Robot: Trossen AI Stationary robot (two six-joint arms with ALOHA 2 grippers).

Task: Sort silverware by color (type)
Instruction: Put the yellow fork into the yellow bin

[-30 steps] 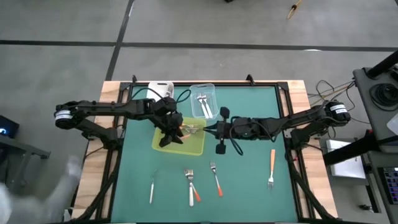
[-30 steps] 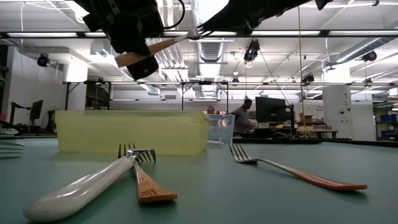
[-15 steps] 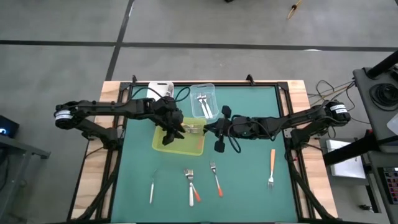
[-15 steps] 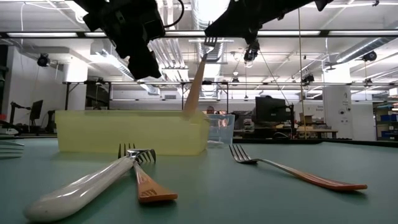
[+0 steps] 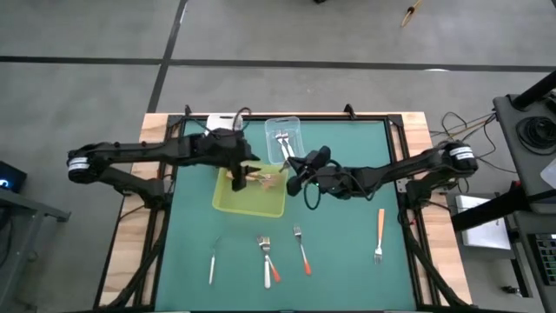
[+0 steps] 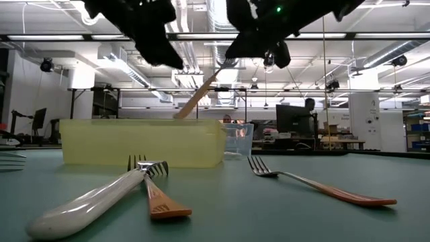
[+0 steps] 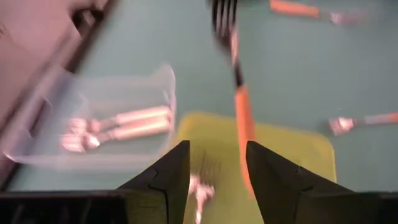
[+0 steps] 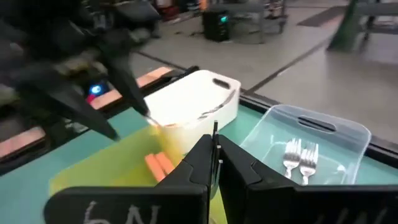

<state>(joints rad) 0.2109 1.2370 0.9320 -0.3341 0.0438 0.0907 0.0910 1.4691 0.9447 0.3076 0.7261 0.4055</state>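
Robotics lab or industrial workshop hall. Open ceiling (image 6: 222, 40) with exposed ducts, pipes and strip lights. Beyond the far edge of the green-topped test table (image 6: 282, 202): a workstation monitor (image 6: 290, 119), a person (image 6: 309, 107) beside it, racks and benches farther right. Bare grey concrete floor (image 5: 347, 35) with dark marked lines around the table; cables and equipment cart (image 5: 530, 130) at right.

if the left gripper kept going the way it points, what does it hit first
Probably the orange-handled fork held by the right gripper ahead of the open left gripper, then the yellow-green plastic tray under it; depth is unclear.
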